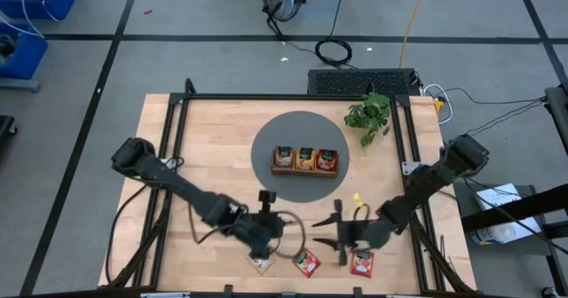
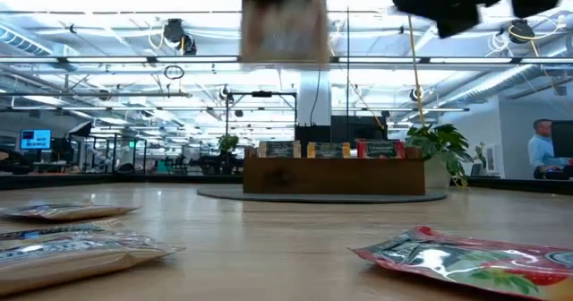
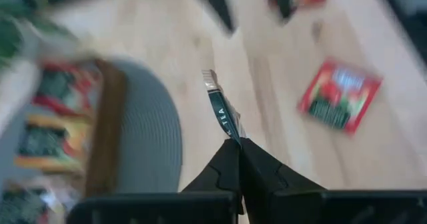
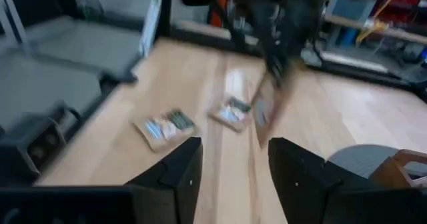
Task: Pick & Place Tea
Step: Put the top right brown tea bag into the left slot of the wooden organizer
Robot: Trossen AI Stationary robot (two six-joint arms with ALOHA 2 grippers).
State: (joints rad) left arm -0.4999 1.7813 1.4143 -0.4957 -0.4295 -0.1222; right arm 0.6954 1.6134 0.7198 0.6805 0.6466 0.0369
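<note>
Jaws of the left gripper [image 3: 238,159] are pinched on one tea sachet [image 3: 220,109], lifted edge-on above the table; the right gripper [image 4: 230,164] stands open and empty. The wooden tray [image 1: 306,169] holds three sachets; about three others lie near the table's front edge

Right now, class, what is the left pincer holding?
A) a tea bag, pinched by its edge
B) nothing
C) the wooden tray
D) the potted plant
A: the left pincer is shut on a tea bag, which sticks out edge-on past its tips.
</note>
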